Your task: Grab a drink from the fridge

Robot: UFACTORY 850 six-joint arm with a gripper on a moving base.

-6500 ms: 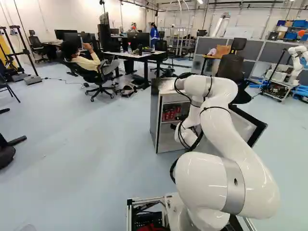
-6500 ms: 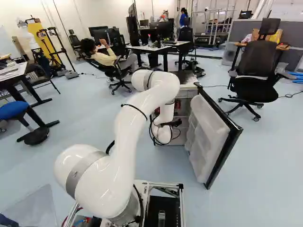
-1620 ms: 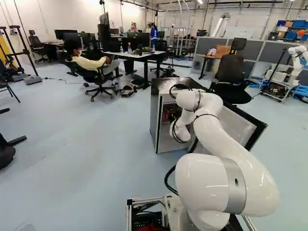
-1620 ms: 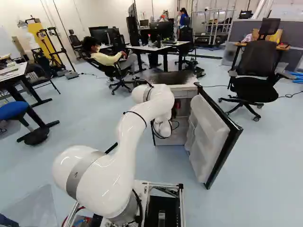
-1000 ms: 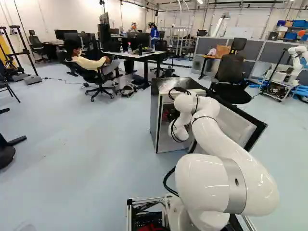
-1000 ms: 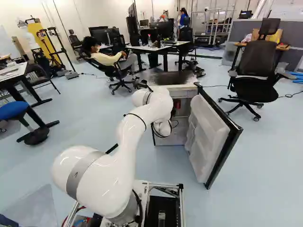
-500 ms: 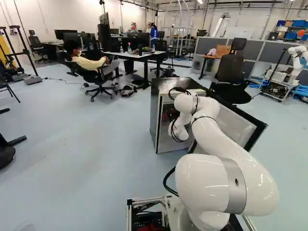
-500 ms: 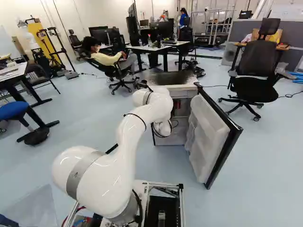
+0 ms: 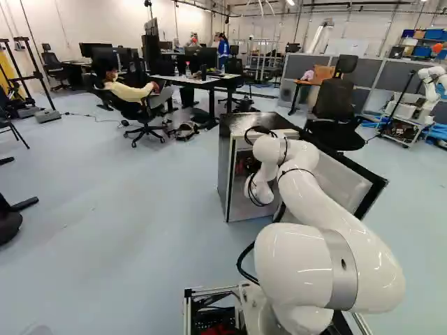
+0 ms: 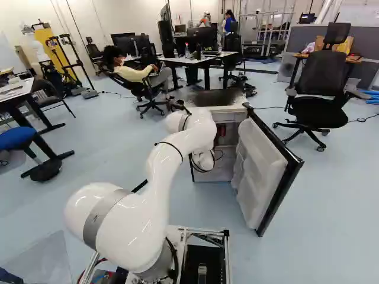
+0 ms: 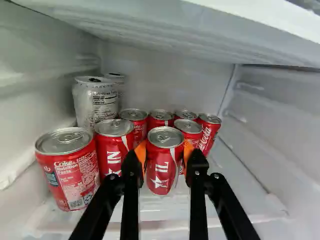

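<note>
The fridge (image 9: 225, 171) stands ahead of the base, its door (image 10: 259, 168) swung out to the right. My arm's wrist (image 9: 261, 190) is at the opening and hides the gripper in both base views. In the wrist view the gripper (image 11: 165, 156) is shut on the front middle red can (image 11: 159, 172), with orange pads against its two sides. The can is upright over the shelf (image 11: 230, 192); whether it touches the shelf, I cannot tell. Another red can (image 11: 70, 175) stands off to one side, a second (image 11: 112, 152) close beside the held one, and several more behind.
Two silver cans (image 11: 95, 102) stand at the back, near the fridge's inner side wall. A shelf (image 11: 165, 30) runs over the gripper. A black chair (image 10: 320, 89) is beyond the door, a table (image 9: 202, 80) behind the fridge. Another robot (image 9: 429, 84) stands far off at the right.
Compared with the oldest frames, my arm's wrist has moved toward the fridge, and the dark gripper no longer shows beside it. Over the last second the arm is nearly still. The base has not moved.
</note>
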